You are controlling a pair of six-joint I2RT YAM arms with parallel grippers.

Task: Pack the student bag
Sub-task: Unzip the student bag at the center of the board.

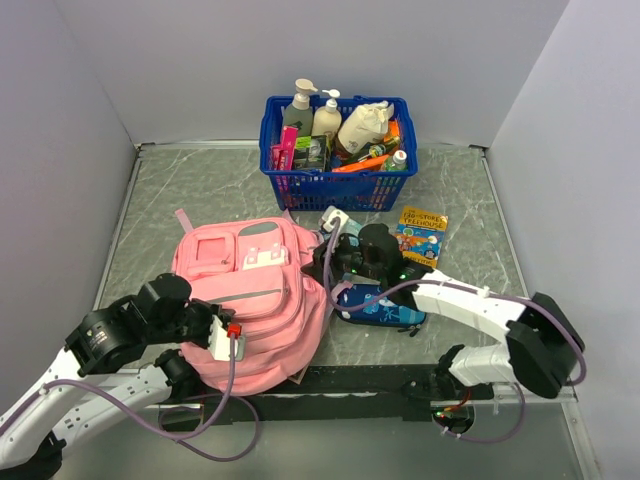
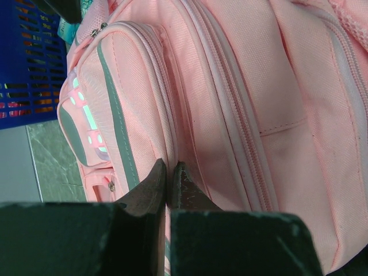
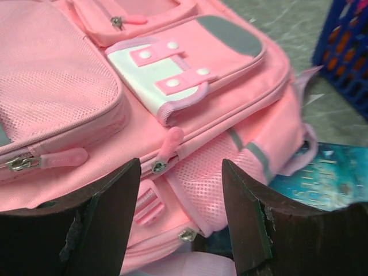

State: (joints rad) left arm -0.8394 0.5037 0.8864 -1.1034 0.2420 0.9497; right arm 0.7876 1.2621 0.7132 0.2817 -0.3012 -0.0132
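Observation:
The student bag [image 1: 262, 285], a big pink backpack with a grey-white patch [image 3: 150, 73], lies flat at the front left of the table. My left gripper [image 1: 232, 335] rests on its near left part. In the left wrist view its jaws are shut, tips [image 2: 171, 165] pressed against the pink fabric [image 2: 241, 86] beside a front pocket; whether any fabric is pinched does not show. My right gripper [image 3: 181, 169] is open at the bag's right side [image 1: 335, 258]. A pink zip pull [image 3: 170, 144] and the mesh side pocket [image 3: 207, 178] lie between its fingers, untouched.
A blue basket [image 1: 335, 185] full of bottles stands behind the bag. A colourful book [image 1: 421, 235] lies to the right. A blue pencil case [image 1: 380, 310] sits under the right arm beside the bag. Grey walls close in the table.

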